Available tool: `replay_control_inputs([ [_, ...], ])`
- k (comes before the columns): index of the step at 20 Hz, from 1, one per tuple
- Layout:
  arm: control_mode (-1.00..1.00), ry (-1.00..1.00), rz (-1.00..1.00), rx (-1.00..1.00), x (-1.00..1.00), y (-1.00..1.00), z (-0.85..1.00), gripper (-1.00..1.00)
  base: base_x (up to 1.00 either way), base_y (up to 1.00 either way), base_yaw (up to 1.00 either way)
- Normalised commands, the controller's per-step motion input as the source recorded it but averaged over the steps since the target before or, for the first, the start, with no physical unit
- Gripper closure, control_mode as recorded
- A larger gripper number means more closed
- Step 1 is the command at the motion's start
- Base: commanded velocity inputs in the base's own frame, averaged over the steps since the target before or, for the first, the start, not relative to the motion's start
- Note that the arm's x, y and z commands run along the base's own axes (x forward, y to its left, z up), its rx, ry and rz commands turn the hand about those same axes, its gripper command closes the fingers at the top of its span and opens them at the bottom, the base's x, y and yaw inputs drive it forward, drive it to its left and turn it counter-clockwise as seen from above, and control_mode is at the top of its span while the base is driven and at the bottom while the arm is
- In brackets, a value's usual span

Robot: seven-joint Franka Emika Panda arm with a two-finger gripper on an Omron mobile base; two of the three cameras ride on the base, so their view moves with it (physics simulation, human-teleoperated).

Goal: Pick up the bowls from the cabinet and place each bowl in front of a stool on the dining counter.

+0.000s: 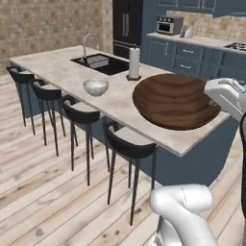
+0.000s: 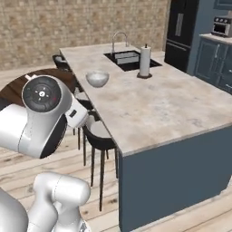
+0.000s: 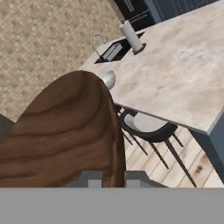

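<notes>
Gripper: the gripper (image 3: 107, 177) is clenched on the rim of the wooden bowl (image 1: 175, 101); in the hand view the two grey tips sit at the bottom with the brown rim between them
Wooden bowl: wide, shallow, dark brown with grain rings; it is held up in the air by the arm, tilted, with its hollow side turned to the left base camera; in the hand view it (image 3: 65, 135) covers the lower left and hides part of the counter edge
Height of wooden bowl: I cannot tell if it is above the counter top or out over the stool side; it does not look to rest on anything
Stone bowl: the grey-white marbled bowl (image 1: 95, 87) stands upright on the dining counter (image 1: 120, 103), near the long edge where the stools are; it is also seen in the right base view (image 2: 97, 78)
Stools: four black stools with pale seats stand in a row along the long edge; the second stool (image 1: 48, 92) from the far end is about in front of the stone bowl, the nearest stool (image 1: 129, 144) is below the near corner of the counter
Sink: a black inset sink (image 1: 101, 63) with a curved silver tap (image 1: 89, 42) lies on the far side of the counter
Paper roll: a white paper towel roll (image 1: 134, 63) stands upright just beside the sink, well apart from the stone bowl
Background: blue-grey drawer units (image 1: 192, 57) and a brick wall (image 1: 53, 24)
</notes>
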Motion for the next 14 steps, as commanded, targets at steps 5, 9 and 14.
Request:
replay_control_inputs([
  [5, 1.00, 0.00, 0.00, 0.00, 0.00, 0.00, 0.00, 1.00, 0.46, 0.83, -0.50],
  [9, 1.00, 0.00, 0.00, 0.00, 0.00, 0.00, 0.00, 1.00, 0.46, 1.00, -0.44],
  [14, 1.00, 0.00, 0.00, 0.00, 0.00, 0.00, 0.00, 1.00, 0.41, 1.00, -0.42],
])
